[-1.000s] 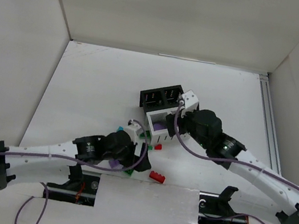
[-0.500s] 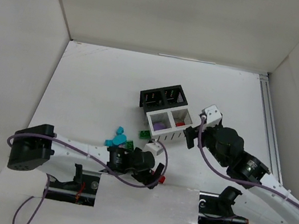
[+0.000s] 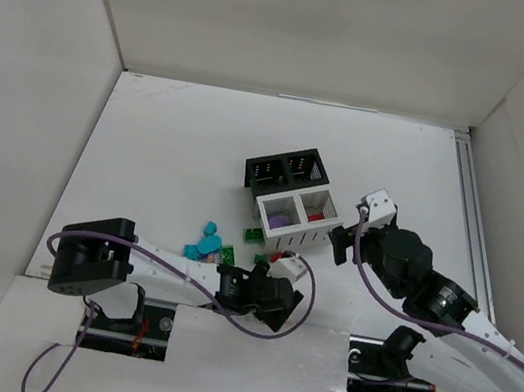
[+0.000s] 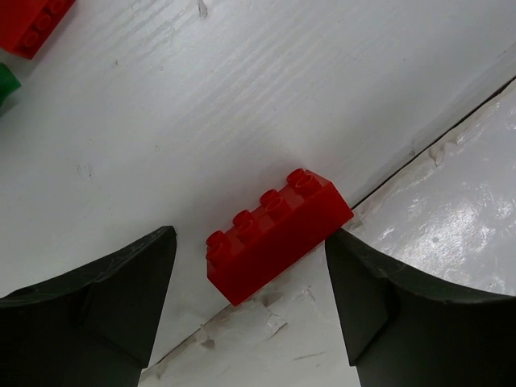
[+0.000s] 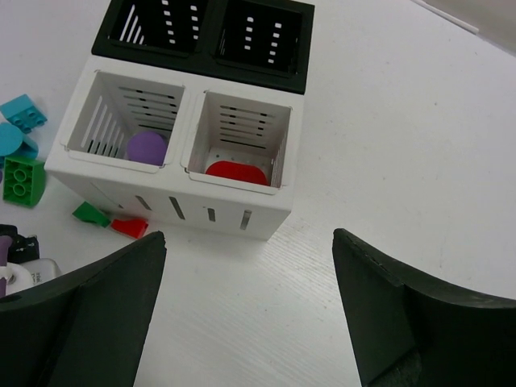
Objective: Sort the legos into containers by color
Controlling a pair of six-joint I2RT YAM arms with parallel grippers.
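A red lego brick (image 4: 278,234) lies on the table at a tape seam, between the open fingers of my left gripper (image 4: 250,298), untouched. In the top view the left gripper (image 3: 282,301) is low near the front edge and hides that brick. My right gripper (image 5: 250,314) is open and empty, just in front of the white bin (image 5: 226,211). Its left cell holds a purple piece (image 5: 147,149), its right cell a red piece (image 5: 236,172). The black bin (image 5: 201,48) behind it looks empty. Both bins, black (image 3: 285,171) and white (image 3: 296,244), show from above.
Teal bricks (image 3: 203,243) and a green brick (image 3: 251,234) lie left of the white bin. A small green piece (image 5: 90,214) and a small red piece (image 5: 129,227) lie at its front left corner. Another red brick (image 4: 28,28) shows at the left wrist view's top left. White walls enclose the table.
My left arm has swung right along the front edge and lowered over the red brick. My right gripper has pulled back from over the white bin toward the near right.
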